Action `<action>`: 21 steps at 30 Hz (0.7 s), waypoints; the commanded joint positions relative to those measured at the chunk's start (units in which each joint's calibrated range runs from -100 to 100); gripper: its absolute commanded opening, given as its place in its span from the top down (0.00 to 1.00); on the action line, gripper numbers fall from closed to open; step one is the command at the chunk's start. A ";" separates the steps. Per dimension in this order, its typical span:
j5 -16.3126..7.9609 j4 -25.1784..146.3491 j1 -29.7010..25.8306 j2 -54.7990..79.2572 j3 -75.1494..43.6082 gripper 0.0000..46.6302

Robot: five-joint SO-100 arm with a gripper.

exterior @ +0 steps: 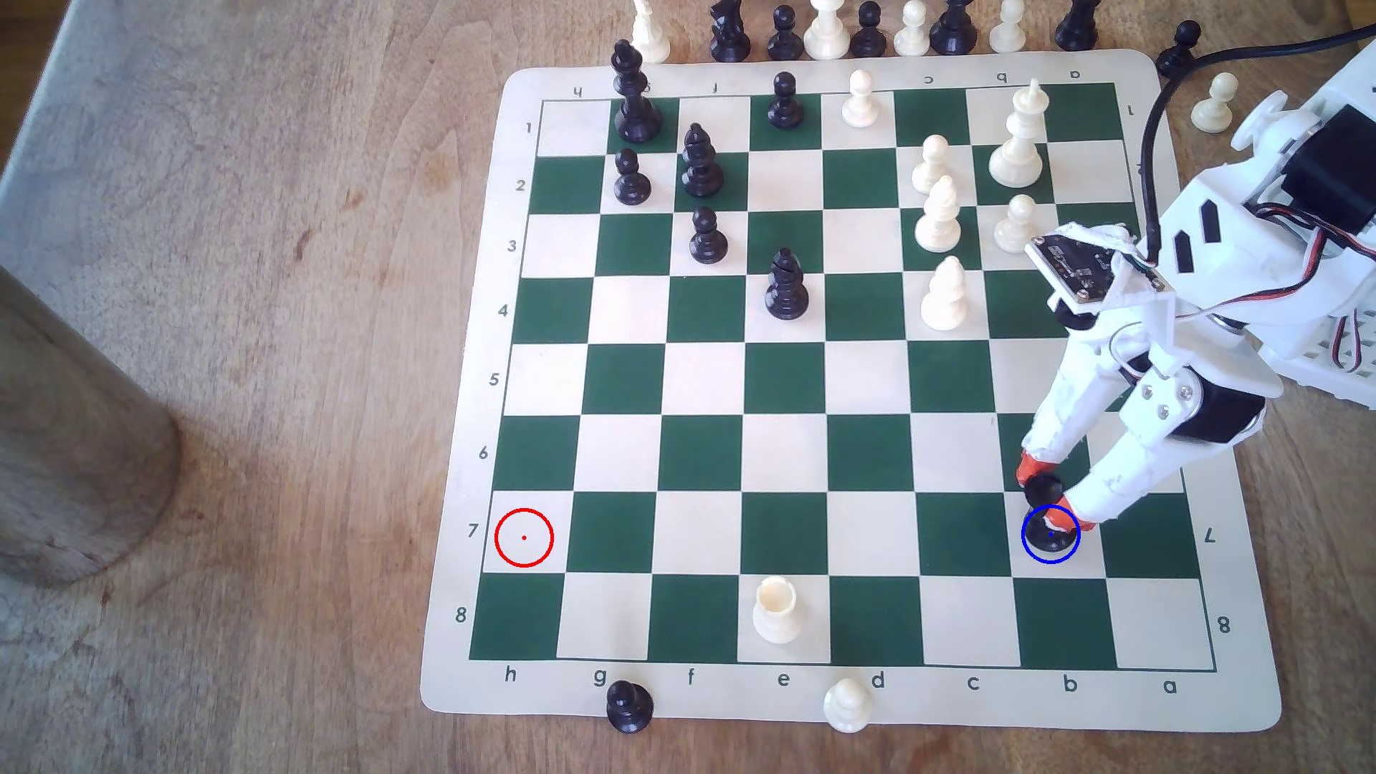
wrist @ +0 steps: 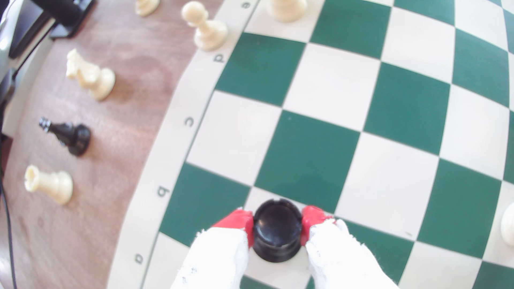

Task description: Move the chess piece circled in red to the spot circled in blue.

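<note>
Two red-tipped fingers (wrist: 239,222) of the tool (exterior: 1051,495) close on the chess piece (exterior: 1048,537), a short black rook with a notched flat top; in the wrist view the pads press either side of its head (wrist: 277,230), so the tool is clamped on it. The piece stands upright on the spot (exterior: 1072,554), the cream square ringed in blue in file b, row 7, toward the near right of the board (exterior: 476,692) in the exterior view. Its base seems to rest on the square, though the fingers and the ring drawn over it make contact hard to confirm.

At the exterior view's left end of the same row, the cream square with the red ring (exterior: 524,537) is bare. One white rook (exterior: 776,612) stands on the near row in file e. One black pawn (exterior: 629,705) and one white pawn (exterior: 847,703) sit on the board's near margin. Black pieces cluster at the far left of the board and white pieces at the far right, with more of both lined up on the bench (exterior: 223,298) beyond the far edge. The white arm (exterior: 1191,298) reaches in from the exterior view's right, with wires trailing from it.
</note>
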 commanded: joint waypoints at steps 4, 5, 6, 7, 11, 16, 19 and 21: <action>0.24 -2.08 -0.48 2.36 -1.55 0.99; 0.24 -2.08 -0.64 2.44 -1.55 0.99; 0.24 -2.08 -0.87 2.70 -1.65 0.99; 0.24 -2.00 -1.03 3.04 -1.65 0.95; 0.29 -1.84 -1.26 3.97 -1.65 0.85; 0.63 -0.94 -1.66 4.73 -1.92 0.66; 0.68 0.04 -2.28 4.82 -2.28 0.65; 0.68 2.17 -3.06 4.39 -3.10 0.64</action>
